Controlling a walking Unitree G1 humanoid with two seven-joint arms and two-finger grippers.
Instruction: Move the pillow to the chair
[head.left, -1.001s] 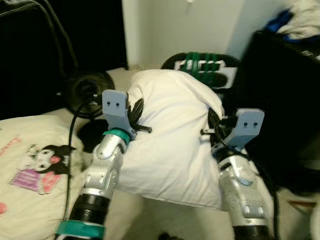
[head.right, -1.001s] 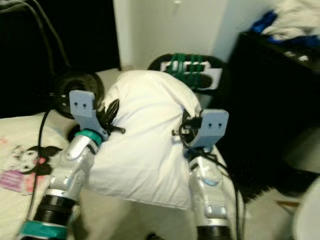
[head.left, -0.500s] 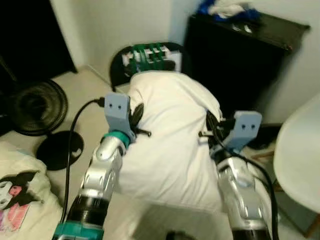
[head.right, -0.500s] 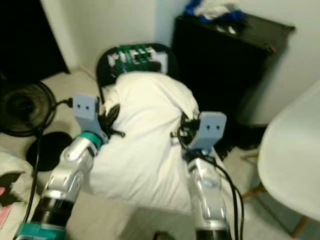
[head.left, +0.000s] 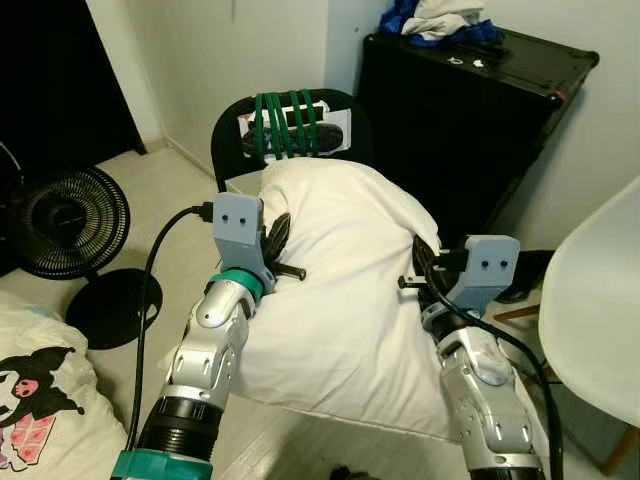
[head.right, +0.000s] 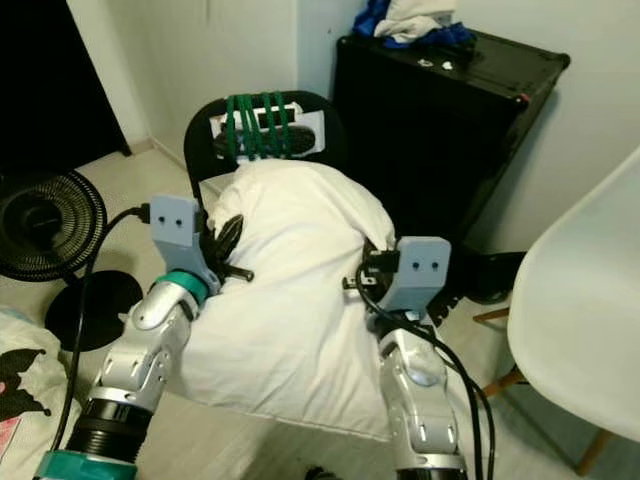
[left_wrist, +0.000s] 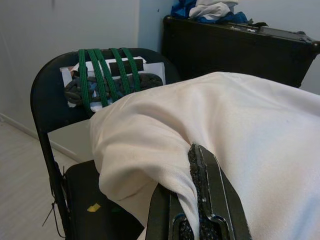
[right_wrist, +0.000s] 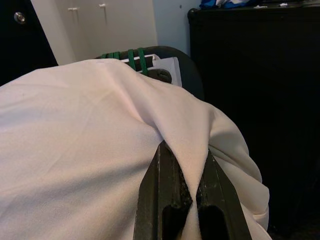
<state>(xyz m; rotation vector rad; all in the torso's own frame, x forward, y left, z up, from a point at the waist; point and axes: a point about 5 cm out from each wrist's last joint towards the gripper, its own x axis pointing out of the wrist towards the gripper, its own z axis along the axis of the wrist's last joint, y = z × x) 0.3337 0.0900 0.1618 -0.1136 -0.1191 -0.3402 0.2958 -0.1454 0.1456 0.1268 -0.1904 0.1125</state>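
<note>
Left eye view: a large, soft white fabric pillow (head.left: 345, 290) fills the middle of the frame, held up in the air between the two silver arms, its far end just over the seat of the black metal folding chair (head.left: 232, 135) at upper centre (green cords are wound round the chair's backrest). The left gripper (head.left: 277, 232) sits at the pillow's left edge, centre-left of the frame, and the left wrist view shows its black fingers (left_wrist: 210, 200) pressed together on a fold of the white cloth. The right gripper (head.left: 425, 262) sits at the pillow's right edge, centre-right, and the right wrist view shows its fingers (right_wrist: 167, 197) likewise pinched tight on a ridge of fabric. A tall black cabinet (head.left: 470, 110) with crumpled clothes on top stands at upper right, a round black floor fan (head.left: 68, 220) at the left edge, and the curved rim of a white plastic chair (head.left: 595, 300) at the right edge.
</note>
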